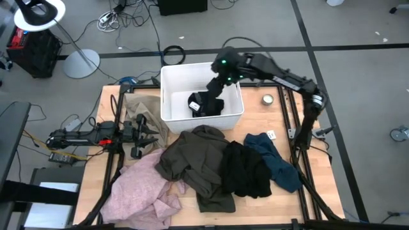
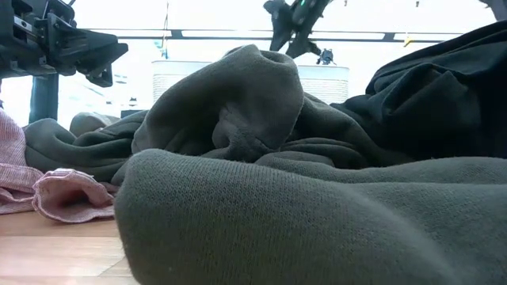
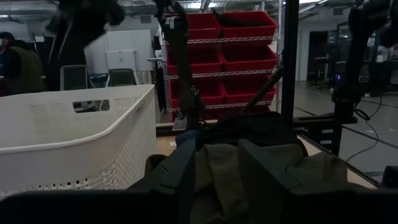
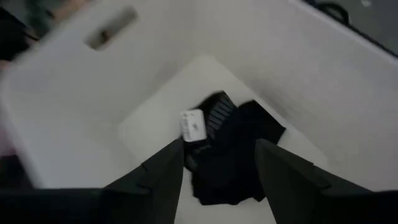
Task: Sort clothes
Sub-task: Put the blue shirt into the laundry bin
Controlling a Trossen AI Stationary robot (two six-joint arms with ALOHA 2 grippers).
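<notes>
A white bin [image 1: 167, 96] stands at the table's far middle. A black garment with a white tag [image 4: 230, 149] lies on the bin's floor. My right gripper [image 4: 221, 168] is open over the bin [image 1: 216, 89], above this garment, its fingers on either side and apart from it. My left gripper [image 1: 148, 133] is open and empty at the table's left, above the beige garment, facing the olive garment [image 1: 195, 160]. A pale pink garment [image 1: 140, 188], a second black one [image 1: 246, 169] and a dark teal one [image 1: 278, 163] lie on the table. A beige garment [image 1: 140, 103] lies left of the bin.
A small round silver thing [image 1: 268, 99] lies right of the bin. The olive, black and teal garments overlap across the table's middle. In the low view the olive garment [image 2: 261, 198] fills the foreground. Black frame rails [image 1: 291, 121] run along the table's sides.
</notes>
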